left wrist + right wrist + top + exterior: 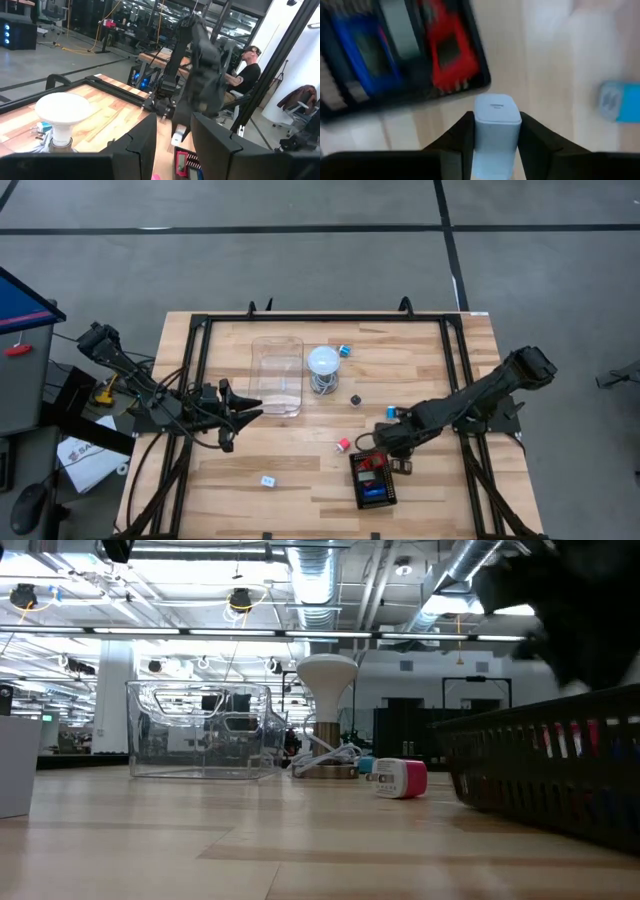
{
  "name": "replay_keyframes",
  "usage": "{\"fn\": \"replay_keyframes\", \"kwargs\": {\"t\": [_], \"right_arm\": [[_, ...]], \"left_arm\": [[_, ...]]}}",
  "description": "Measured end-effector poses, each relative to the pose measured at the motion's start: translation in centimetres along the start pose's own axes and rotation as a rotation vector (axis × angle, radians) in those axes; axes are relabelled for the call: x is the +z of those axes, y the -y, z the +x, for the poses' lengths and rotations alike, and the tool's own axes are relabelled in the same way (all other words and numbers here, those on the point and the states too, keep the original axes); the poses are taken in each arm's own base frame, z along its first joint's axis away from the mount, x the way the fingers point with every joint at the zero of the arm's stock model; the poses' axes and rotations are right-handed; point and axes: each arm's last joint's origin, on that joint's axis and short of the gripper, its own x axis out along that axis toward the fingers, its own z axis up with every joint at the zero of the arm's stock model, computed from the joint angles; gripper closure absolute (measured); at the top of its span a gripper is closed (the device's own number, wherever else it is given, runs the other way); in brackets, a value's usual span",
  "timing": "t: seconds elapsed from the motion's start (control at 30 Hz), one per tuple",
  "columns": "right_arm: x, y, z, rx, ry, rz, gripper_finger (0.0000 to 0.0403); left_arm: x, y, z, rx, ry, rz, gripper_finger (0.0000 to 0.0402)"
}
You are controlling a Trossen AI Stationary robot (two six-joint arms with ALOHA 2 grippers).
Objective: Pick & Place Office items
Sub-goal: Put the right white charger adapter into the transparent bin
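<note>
Here the right gripper (pixel 492 145) has its fingers clenched on a white block (pixel 493 125) whose long axis points forward out of them, the black tray (pixel 395 97) lies just ahead, and the far left gripper (pixel 240 420) holds nothing.

Bright, even overhead light with soft shadows; the right wrist view is motion-blurred, the low view's foreground hazy.
</note>
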Motion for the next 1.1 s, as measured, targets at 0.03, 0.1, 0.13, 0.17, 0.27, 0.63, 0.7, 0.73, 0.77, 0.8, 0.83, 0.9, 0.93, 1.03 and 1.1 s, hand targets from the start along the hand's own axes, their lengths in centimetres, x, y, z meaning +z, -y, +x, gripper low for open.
{"fn": "replay_keyframes", "kwargs": {"t": [0.03, 0.1, 0.13, 0.17, 0.27, 0.63, 0.7, 0.73, 0.77, 0.8, 0.83, 0.9, 0.93, 1.03, 1.1], "right_arm": [[0.6, -0.2, -0.8, -0.003, 0.045, 0.025, 0.0296], [2.1, -0.4, -2.5, 0.002, 0.153, 0.080, 0.0296], [2.8, -0.6, -3.4, 0.012, 0.216, 0.101, 0.0296], [3.5, -0.6, -4.3, 0.017, 0.270, 0.119, 0.0296], [5.9, -0.3, -6.6, 0.069, 0.438, 0.167, 0.0296], [13.6, 6.1, -9.5, 0.214, 0.904, 0.326, 0.0296], [14.8, 7.4, -8.8, 0.248, 0.931, 0.337, 0.0296], [15.4, 7.9, -8.4, 0.265, 0.950, 0.346, 0.0296], [16.0, 8.3, -8.0, 0.277, 0.959, 0.353, 0.0296], [16.6, 8.6, -7.5, 0.279, 0.958, 0.360, 0.0296], [17.2, 8.9, -6.9, 0.272, 0.947, 0.366, 0.0296], [18.7, 9.2, -5.9, 0.258, 0.924, 0.367, 0.0296], [19.3, 9.3, -5.5, 0.261, 0.906, 0.359, 0.0296], [21.8, 9.0, -4.8, 0.266, 0.886, 0.332, 0.0296], [23.4, 8.8, -4.5, 0.253, 0.866, 0.314, 0.0296]], "left_arm": [[-0.1, 0.0, 0.0, 0.001, -0.004, 0.003, 0.0284], [-0.2, -0.1, 0.0, 0.005, -0.017, 0.000, 0.0284], [-0.4, -0.1, 0.0, 0.009, -0.028, 0.004, 0.0284], [-0.6, -0.2, 0.0, 0.014, -0.040, 0.005, 0.0284], [-1.1, -0.4, 0.0, 0.030, -0.074, 0.003, 0.0284], [-1.4, -0.6, -0.1, 0.044, -0.097, -0.016, 0.0284], [-1.5, -0.6, -0.2, 0.042, -0.107, -0.022, 0.0284], [-1.6, -0.5, -0.3, 0.042, -0.115, -0.017, 0.0284], [-1.7, -0.5, -0.4, 0.041, -0.121, -0.014, 0.0284], [-1.8, -0.5, -0.4, 0.042, -0.123, -0.021, 0.0284], [-1.8, -0.4, -0.5, 0.044, -0.121, -0.026, 0.0284], [-1.8, -0.3, -0.8, 0.048, -0.115, -0.030, 0.0284], [-1.9, -0.2, -0.9, 0.053, -0.111, -0.029, 0.0284], [-1.9, -0.1, -1.2, 0.070, -0.097, -0.027, 0.0284], [-1.9, 0.0, -1.4, 0.079, -0.089, -0.029, 0.0284]]}}
